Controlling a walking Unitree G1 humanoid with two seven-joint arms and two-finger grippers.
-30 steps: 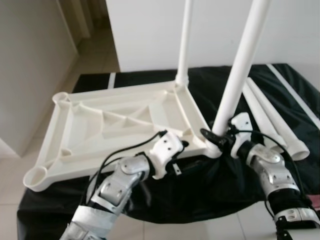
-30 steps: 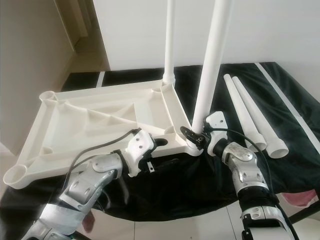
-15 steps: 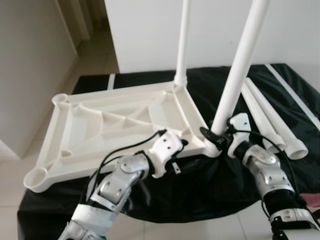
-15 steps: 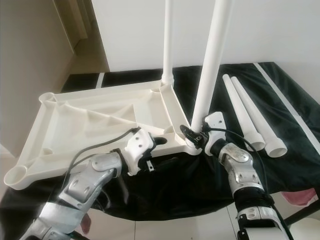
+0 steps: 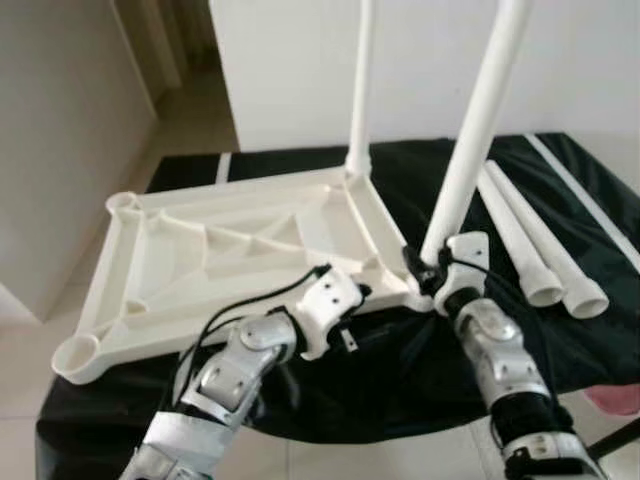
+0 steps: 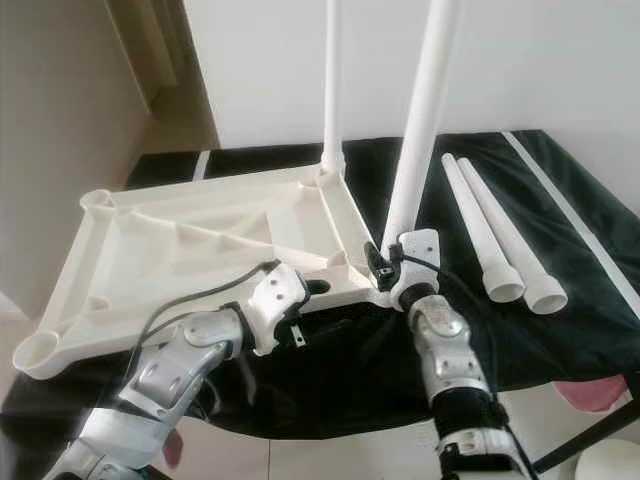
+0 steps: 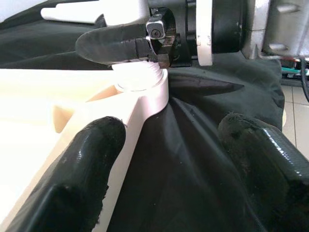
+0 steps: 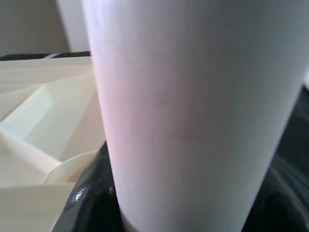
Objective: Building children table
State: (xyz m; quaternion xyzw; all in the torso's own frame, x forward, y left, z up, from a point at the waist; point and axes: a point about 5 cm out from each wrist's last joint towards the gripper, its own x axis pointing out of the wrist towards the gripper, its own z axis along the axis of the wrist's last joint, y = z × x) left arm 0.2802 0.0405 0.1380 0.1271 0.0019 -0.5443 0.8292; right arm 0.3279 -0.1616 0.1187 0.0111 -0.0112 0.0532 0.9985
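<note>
The white plastic tabletop [image 5: 230, 250] lies upside down on a black cloth [image 5: 400, 370]. Two white legs stand upright in its right-hand corners: a far one [image 5: 358, 90] and a near one [image 5: 478, 120]. My right gripper [image 5: 422, 270] is shut on the near leg just above its corner socket [image 7: 142, 84], and that leg [image 8: 193, 111] looms close in the right wrist view. My left gripper [image 5: 365, 308] is open at the tabletop's near edge, one finger [image 7: 91, 159] on the rim and the other [image 7: 260, 154] over the cloth. Two loose legs [image 5: 545, 250] lie to the right.
The cloth-covered table ends just in front of my arms, with tiled floor [image 5: 40, 350] below and to the left. A white wall [image 5: 290, 60] rises right behind it. Something pink [image 5: 615, 400] sits at the lower right.
My right forearm has swung in from the right, now more directly below the near leg, its gripper still on the leg's base. The left arm has not moved.
</note>
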